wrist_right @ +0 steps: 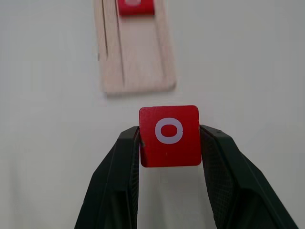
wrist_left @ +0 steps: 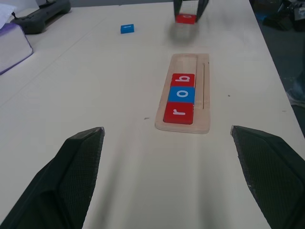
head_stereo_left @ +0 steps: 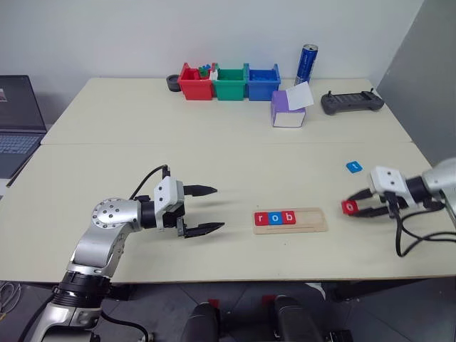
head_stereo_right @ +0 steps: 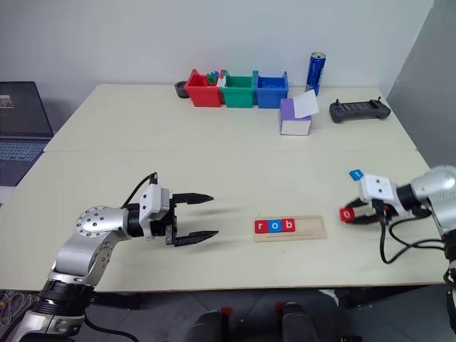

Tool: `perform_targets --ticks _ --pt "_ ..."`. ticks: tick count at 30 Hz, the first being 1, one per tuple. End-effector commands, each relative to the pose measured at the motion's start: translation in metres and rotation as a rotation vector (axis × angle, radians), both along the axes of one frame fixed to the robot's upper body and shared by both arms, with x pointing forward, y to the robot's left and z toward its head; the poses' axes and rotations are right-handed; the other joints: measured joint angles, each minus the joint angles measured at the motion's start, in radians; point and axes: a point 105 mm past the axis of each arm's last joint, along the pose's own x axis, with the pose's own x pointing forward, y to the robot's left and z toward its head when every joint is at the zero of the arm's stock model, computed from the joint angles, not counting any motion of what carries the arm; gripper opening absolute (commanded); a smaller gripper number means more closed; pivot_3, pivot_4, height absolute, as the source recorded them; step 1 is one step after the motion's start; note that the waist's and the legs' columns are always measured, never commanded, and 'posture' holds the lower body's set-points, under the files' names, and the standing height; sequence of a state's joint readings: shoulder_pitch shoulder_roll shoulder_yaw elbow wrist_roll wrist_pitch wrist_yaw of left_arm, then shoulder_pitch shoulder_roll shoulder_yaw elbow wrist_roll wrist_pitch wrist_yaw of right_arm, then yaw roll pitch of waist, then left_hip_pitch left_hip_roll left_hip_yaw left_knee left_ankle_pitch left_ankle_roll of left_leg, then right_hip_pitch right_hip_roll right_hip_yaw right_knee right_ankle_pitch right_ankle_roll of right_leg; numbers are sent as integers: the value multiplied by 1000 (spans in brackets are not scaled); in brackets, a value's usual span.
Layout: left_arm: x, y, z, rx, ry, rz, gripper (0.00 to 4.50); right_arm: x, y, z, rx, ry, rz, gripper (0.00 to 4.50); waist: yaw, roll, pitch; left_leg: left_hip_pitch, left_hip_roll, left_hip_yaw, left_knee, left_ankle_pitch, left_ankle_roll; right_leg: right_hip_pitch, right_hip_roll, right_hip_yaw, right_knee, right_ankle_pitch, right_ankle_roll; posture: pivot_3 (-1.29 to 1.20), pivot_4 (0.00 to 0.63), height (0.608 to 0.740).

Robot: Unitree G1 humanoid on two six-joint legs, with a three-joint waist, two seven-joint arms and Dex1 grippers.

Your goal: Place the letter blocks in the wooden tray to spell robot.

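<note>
The wooden tray [head_stereo_left: 291,220] lies near the table's front edge with three letter blocks in its left part: a red r [head_stereo_left: 261,219], a blue o [head_stereo_left: 274,218] and a red b [head_stereo_left: 288,217]. Its right part is bare. My right gripper [head_stereo_left: 349,207] hovers to the right of the tray, shut on a red o block [wrist_right: 169,136] held off the table. A blue block [head_stereo_left: 354,167] lies flat farther back on the right. My left gripper [head_stereo_left: 210,209] is open to the left of the tray, holding nothing.
Red [head_stereo_left: 195,83], green [head_stereo_left: 230,82] and blue [head_stereo_left: 263,82] bins stand in a row at the back, with a blue can [head_stereo_left: 306,64], a purple-and-white box [head_stereo_left: 288,109] and a dark controller [head_stereo_left: 351,102] to their right. A laptop [head_stereo_left: 18,125] sits at far left.
</note>
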State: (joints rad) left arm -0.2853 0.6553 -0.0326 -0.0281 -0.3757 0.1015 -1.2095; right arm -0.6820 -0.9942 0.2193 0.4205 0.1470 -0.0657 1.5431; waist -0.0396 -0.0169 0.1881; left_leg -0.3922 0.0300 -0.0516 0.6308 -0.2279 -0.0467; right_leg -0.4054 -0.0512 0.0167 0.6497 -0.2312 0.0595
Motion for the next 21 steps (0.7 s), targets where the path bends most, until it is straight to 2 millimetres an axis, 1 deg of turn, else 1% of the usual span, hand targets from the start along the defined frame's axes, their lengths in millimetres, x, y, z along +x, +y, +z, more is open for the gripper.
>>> perform_targets --ticks 1,4,11,16,21 --pt "-1 1 9 2 -40 -1 4500 -7 27 5 -1 39 112 1449 6 0 0 0 0 0 0 0 0 0 0 0 0 0 0 0 150 740" --pt "-1 1 9 4 -43 2 4500 -4 40 -3 -16 49 118 1449 9 0 0 -1 0 0 0 0 0 0 0 0 -1 0 0 0 150 740" --pt "-3 0 8 2 -44 8 4500 -6 56 -26 -57 90 115 1449 11 0 0 -3 0 0 0 0 0 -1 0 -1 -2 0 0 0 150 740" --pt "-4 -1 7 1 -42 10 4500 -6 61 -32 -59 104 111 1449 10 0 0 -2 0 0 0 0 0 -1 0 -1 -1 0 0 0 150 740" --pt "-3 -2 8 2 -43 8 4500 1 72 -34 -43 102 88 1449 9 0 0 -2 0 0 0 0 0 -1 0 -1 -1 0 0 0 150 740"
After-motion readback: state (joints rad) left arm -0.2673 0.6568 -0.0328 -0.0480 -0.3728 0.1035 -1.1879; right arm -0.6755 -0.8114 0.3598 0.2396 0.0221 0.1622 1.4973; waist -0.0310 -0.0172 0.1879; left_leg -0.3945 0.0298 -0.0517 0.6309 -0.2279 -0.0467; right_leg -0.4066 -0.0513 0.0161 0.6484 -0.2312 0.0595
